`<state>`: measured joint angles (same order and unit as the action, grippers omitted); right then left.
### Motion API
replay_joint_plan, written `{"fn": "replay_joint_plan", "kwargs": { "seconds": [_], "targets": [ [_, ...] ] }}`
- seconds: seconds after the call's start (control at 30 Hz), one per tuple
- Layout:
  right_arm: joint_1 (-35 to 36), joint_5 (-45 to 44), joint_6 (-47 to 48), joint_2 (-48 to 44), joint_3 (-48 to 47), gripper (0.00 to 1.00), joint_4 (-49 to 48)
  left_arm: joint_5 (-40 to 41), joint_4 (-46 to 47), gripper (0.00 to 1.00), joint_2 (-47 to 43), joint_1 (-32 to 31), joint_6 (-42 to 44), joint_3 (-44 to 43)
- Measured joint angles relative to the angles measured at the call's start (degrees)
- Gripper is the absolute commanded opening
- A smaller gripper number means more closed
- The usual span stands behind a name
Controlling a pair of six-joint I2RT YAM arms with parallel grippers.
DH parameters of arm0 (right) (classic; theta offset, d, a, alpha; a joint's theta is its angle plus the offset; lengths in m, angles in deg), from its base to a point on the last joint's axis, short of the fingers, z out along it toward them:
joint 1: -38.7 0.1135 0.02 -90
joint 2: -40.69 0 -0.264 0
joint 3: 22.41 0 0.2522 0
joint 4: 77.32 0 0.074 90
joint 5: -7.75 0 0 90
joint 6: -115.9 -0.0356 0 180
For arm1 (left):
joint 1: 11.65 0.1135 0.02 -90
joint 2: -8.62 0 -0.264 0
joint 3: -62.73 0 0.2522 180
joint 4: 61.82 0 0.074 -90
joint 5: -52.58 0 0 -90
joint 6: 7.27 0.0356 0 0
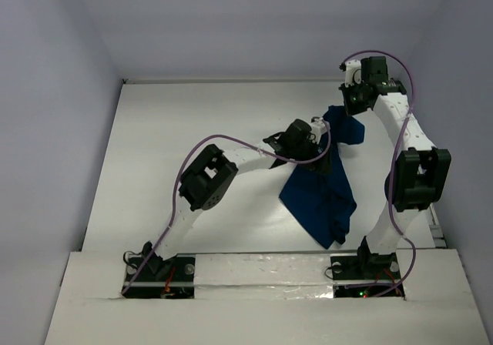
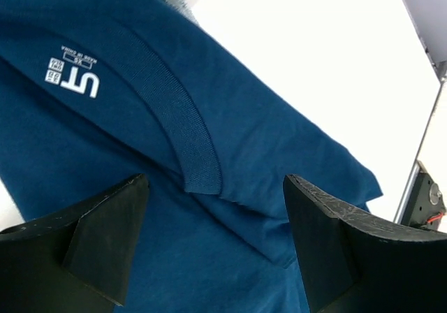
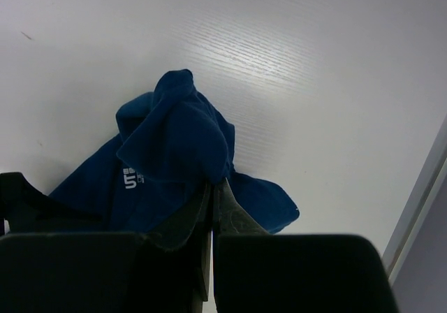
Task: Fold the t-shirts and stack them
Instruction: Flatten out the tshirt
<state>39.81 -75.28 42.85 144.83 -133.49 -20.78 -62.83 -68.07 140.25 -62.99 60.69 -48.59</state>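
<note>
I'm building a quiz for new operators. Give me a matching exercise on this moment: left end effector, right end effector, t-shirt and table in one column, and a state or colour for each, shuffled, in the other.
1. left end effector
2. right end effector
3. t-shirt
4. table

A. white
B. dark blue, crumpled
C. shut on the t-shirt
D. open over the collar

Pairs: 1-D, 2-C, 3-B, 4-A.

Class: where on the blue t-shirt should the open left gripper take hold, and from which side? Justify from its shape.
Probably the ribbed collar band of the t-shirt, approached from above. It lies as a thick ridge running between the open fingers of the left gripper, easier to pinch than the flat cloth.
</note>
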Motion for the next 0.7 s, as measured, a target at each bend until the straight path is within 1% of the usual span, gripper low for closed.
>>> {"fn": "replay_joint_plan", "kwargs": {
  "seconds": [0.17,0.3,0.6,0.67,0.7],
  "targets": [
    [0.0,0.24,0.0,0.0,0.02,0.0,-0.02,-0.85,0.02,0.7,0.0,-0.2,-0.44,0.0],
    [-0.02,0.37,0.0,0.0,0.04,0.0,0.0,-1.44,0.15,0.64,0.42,-0.79,-0.83,-0.46],
    [-0.02,0.63,0.0,0.0,0.46,0.0,-0.15,-2.03,0.42,0.64,1.75,-1.97,-1.05,-1.01],
    [-0.02,0.63,0.0,0.0,0.7,0.0,-0.13,-2.03,0.37,0.59,1.75,-1.97,-1.03,-1.22],
    [-0.02,0.63,0.0,0.0,0.72,0.0,-0.17,-2.01,0.35,0.41,1.75,-1.95,-1.03,-1.33]
  ]
}}
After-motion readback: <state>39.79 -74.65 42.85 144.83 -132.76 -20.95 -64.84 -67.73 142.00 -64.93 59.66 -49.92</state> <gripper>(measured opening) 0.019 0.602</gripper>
